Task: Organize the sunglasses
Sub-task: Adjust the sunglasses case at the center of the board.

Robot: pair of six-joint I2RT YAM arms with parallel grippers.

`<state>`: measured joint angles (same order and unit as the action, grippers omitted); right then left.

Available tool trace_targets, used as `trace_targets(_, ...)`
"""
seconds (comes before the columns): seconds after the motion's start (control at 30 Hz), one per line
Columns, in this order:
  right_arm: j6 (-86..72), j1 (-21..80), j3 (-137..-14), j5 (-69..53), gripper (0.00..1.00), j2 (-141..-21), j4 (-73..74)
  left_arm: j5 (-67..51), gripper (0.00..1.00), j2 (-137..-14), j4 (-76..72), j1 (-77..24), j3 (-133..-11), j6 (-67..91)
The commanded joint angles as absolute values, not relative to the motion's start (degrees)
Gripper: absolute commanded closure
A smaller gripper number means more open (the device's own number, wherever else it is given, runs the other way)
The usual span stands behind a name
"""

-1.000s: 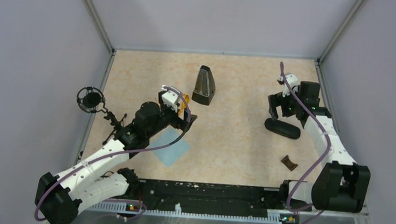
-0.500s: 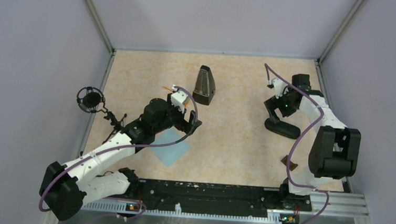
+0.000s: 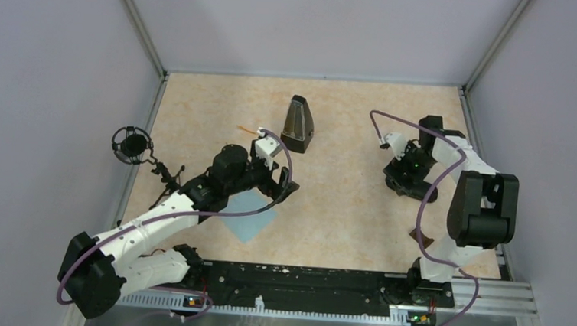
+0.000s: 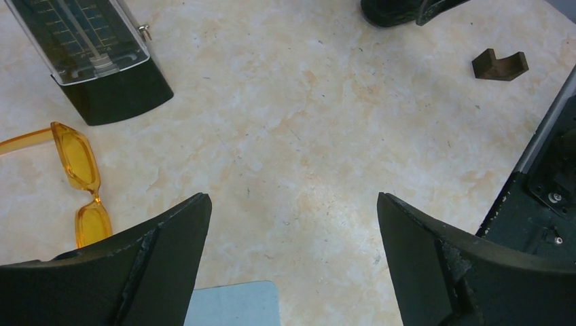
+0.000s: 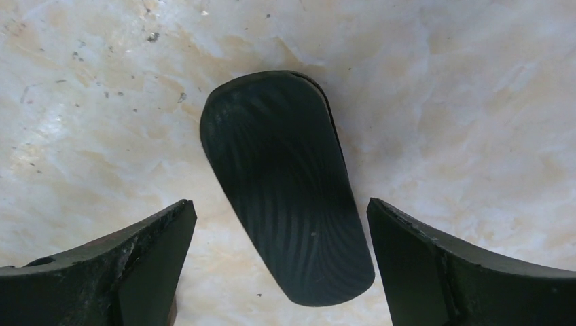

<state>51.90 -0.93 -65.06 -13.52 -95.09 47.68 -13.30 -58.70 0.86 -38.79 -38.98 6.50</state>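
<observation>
Now the right gripper (image 5: 280,205) hangs wide open astride the black glasses case (image 5: 272,136), having swung in over it from its far end a second ago; a grasp on the case looks like the next step. Meanwhile the left gripper (image 4: 292,201), equally wide open and empty, has drawn back toward the near right. That uncovers the sunglasses (image 4: 80,180), which lie on the table (image 4: 326,122) just left of the metronome (image 4: 88,61), not yet in the case.
</observation>
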Motion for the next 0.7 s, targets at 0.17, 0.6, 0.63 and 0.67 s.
trace_targets(0.17, 55.2, -1.2, -71.0, -10.8, 0.26, -101.8, 52.3, -15.1, 0.01, -58.8, -1.3, -40.1, -40.2, 6.0)
trace_targets(0.6, 4.3, 11.0, -72.3, -9.2, 0.45, -105.8, 35.2, -12.4, 0.01, -59.7, -0.4, -40.2, -40.7, 5.7)
trace_targets(0.63, 1.3, 11.0, -73.2, -11.1, 0.43, -106.8, 35.3, -11.9, 0.01, -59.8, -0.3, -40.2, -40.7, 5.7)
trace_targets(0.67, -2.6, 11.1, -73.7, -12.7, 0.36, -107.6, 35.4, -11.6, 0.01, -60.1, -0.2, -40.2, -40.8, 5.8)
